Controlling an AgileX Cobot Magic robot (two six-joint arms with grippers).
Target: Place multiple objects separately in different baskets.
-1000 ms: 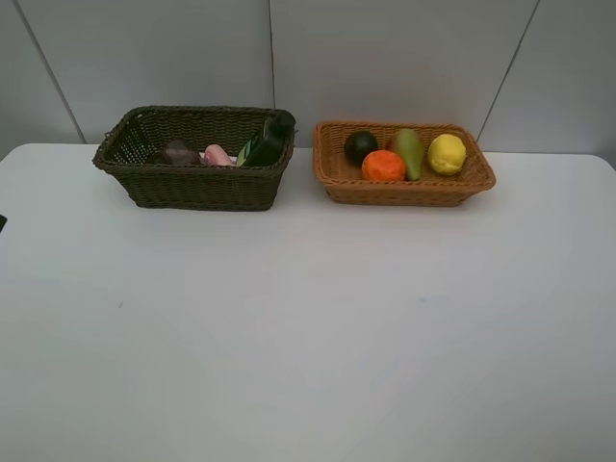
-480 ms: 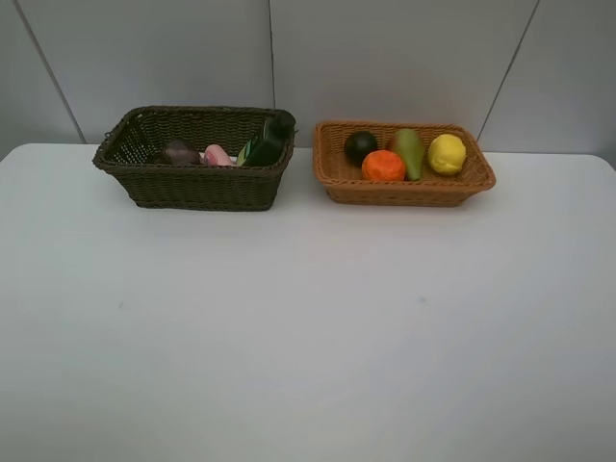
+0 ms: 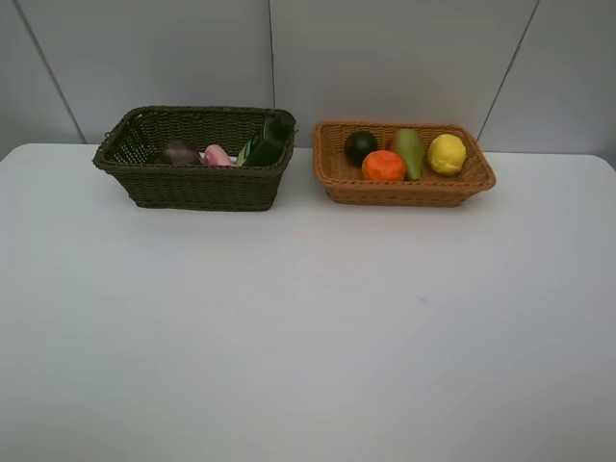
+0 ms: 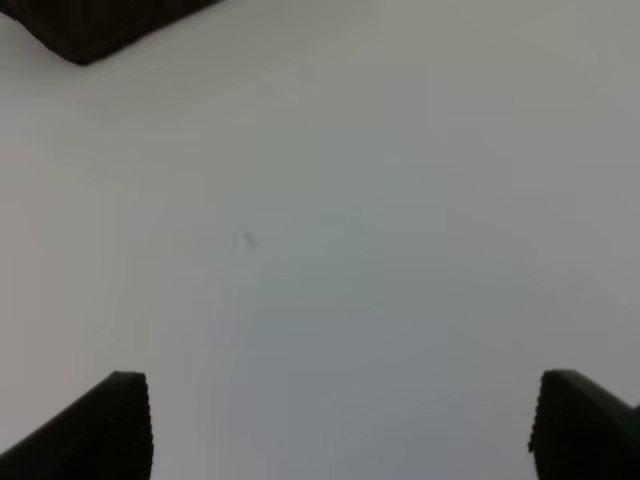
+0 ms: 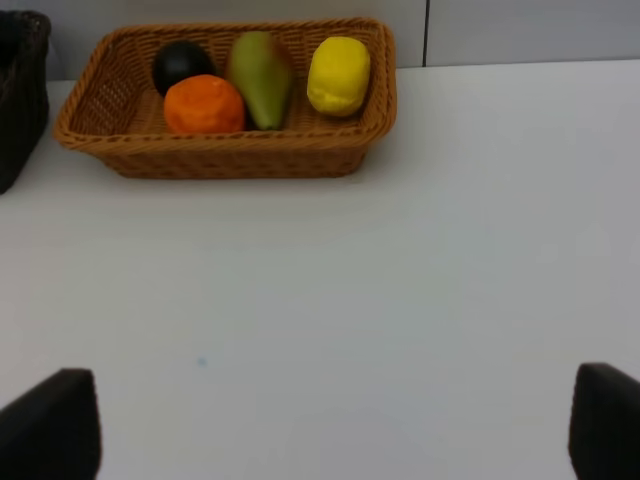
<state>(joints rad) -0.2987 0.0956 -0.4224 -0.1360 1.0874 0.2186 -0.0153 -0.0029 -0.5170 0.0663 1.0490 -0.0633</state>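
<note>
Nearest, the left gripper [image 4: 340, 425] and the right gripper [image 5: 335, 425] are seen with fingers spread wide apart, nothing between them, above the bare white table [image 3: 308, 327]. Farther back, an orange [image 3: 383, 166], a yellow lemon [image 3: 447, 154], a green-red pear [image 3: 409, 151] and a dark green round fruit [image 3: 360, 146] are held in the shallow orange-tan wicker basket [image 3: 404, 191]. Beside it, a dark green bottle [image 3: 265, 144], a pink bottle [image 3: 218, 155] and a dark purplish-brown round object are contained in the deeper dark olive-brown wicker basket [image 3: 197, 185].

white desk [image 3: 308, 337]: smooth, matte surface, filling most of the exterior high view. one small dark speck [image 3: 422, 300] on it right of centre, and another tiny mark [image 4: 248, 239] visible in the left wrist view. grey wall panels [image 3: 385, 58] stand behind the desk's far edge, divided by thin dark seams, one vertical near the middle and slanted ones toward either side.
</note>
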